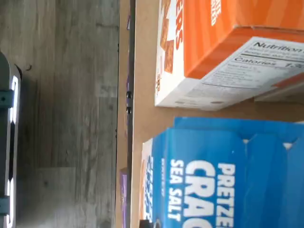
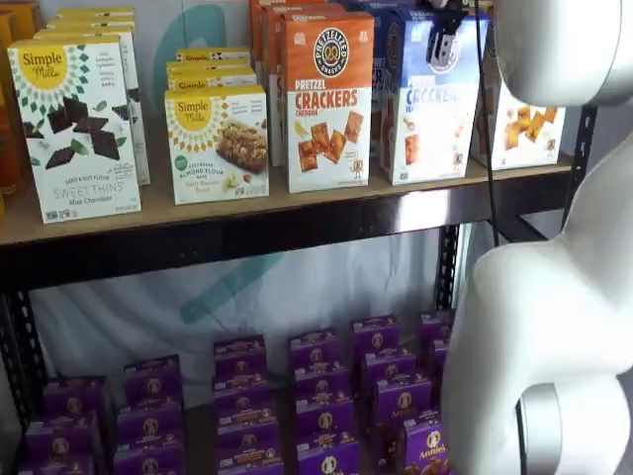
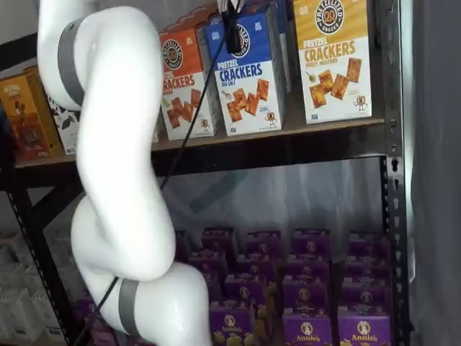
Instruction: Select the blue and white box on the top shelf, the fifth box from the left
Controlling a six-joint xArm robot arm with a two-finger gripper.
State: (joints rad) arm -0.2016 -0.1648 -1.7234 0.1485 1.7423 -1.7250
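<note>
Shelf work is at the reaching step, I think. The blue and white box (image 3: pixel 246 76) stands upright on the top shelf (image 3: pixel 288 137), between an orange box (image 3: pixel 184 79) and a yellow box (image 3: pixel 335 58). In both shelf views the gripper (image 3: pixel 235 32) hangs down in front of the upper part of the blue and white box (image 2: pixel 430 99), with a cable beside it. The black fingers look like one dark shape, with no gap showing and no box in them, so I cannot tell if the jaws are apart or together. The wrist view looks down on the blue top (image 1: pixel 228 175) of the box, with the orange box (image 1: pixel 228 52) just beside it. To do this step well, the gripper should stay over the blue top and not slide toward the orange one. The boxes stand close, so the fingers need to go down on each side of the blue box without bumping its neighbors. A slow, straight move seems best, because a tall box may tip easily.
</note>
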